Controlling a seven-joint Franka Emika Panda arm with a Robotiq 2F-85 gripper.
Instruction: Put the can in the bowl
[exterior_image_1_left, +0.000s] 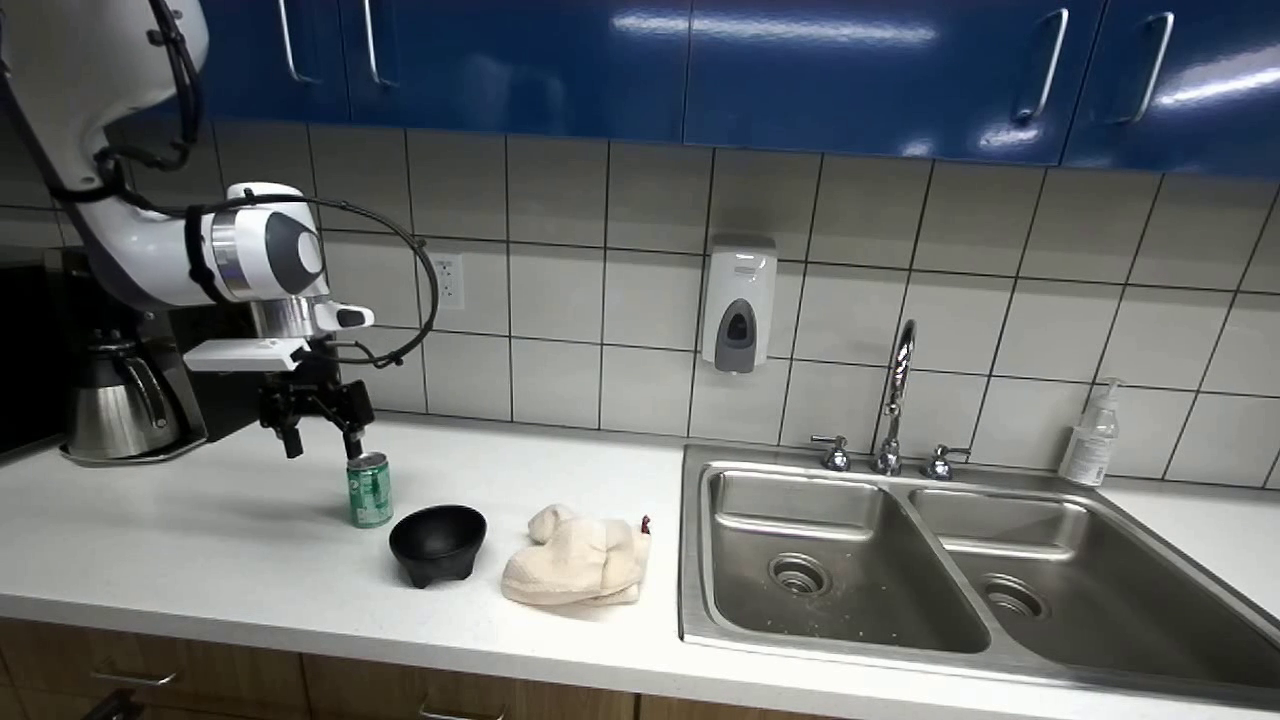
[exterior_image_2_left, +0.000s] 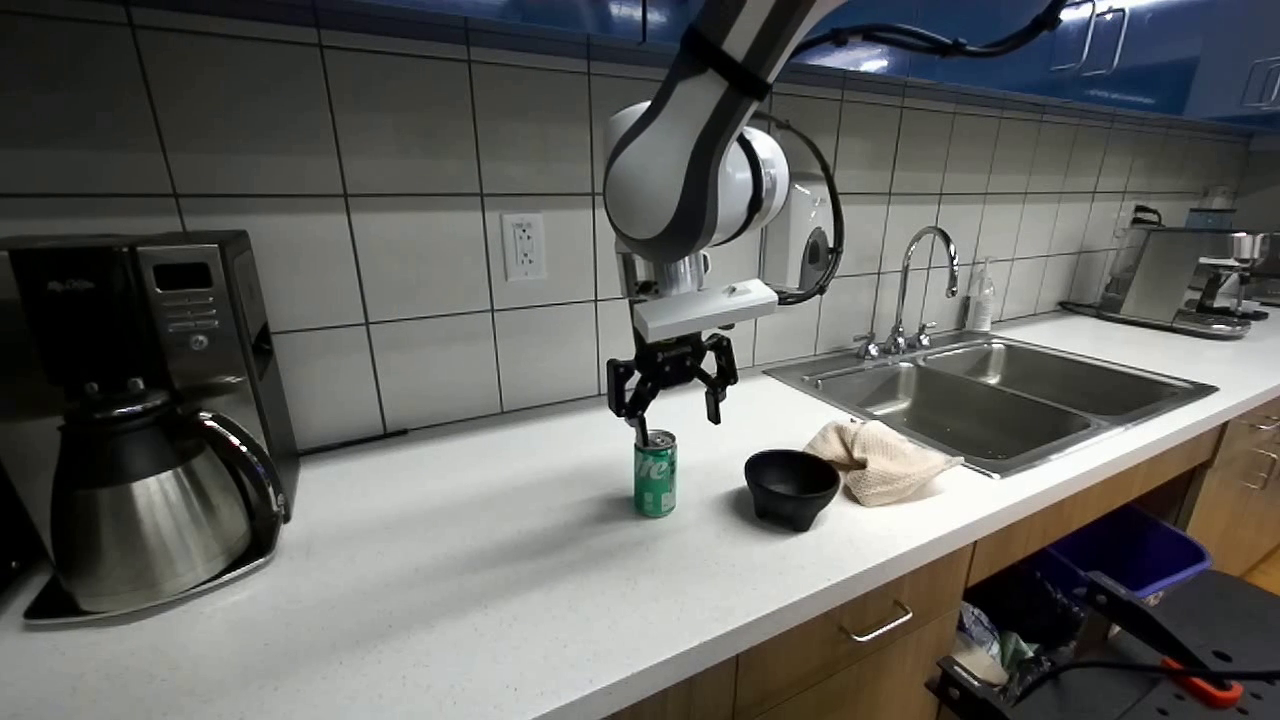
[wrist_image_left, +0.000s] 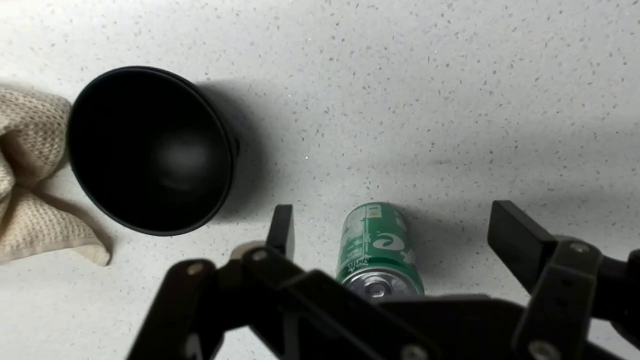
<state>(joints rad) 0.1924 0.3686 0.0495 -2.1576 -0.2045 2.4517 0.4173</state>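
Observation:
A green can with a silver top stands upright on the white counter, in both exterior views (exterior_image_1_left: 370, 494) (exterior_image_2_left: 655, 482) and in the wrist view (wrist_image_left: 376, 245). A black footed bowl stands beside it, in both exterior views (exterior_image_1_left: 438, 550) (exterior_image_2_left: 792, 490) and in the wrist view (wrist_image_left: 150, 155). No contents show in the bowl. My gripper is open and points down just above the can's height, in both exterior views (exterior_image_1_left: 323, 448) (exterior_image_2_left: 678, 426). In the wrist view the can lies between the spread fingers (wrist_image_left: 392, 225), apart from both. The gripper body hides part of the can's top.
A beige cloth (exterior_image_1_left: 580, 560) lies close beside the bowl. A double sink (exterior_image_1_left: 840, 560) with a faucet (exterior_image_1_left: 895, 400) is beyond it. A coffee maker with a steel carafe (exterior_image_2_left: 150, 510) stands at the opposite end. A tiled wall (exterior_image_1_left: 560, 290) rises behind the counter (exterior_image_2_left: 480, 560).

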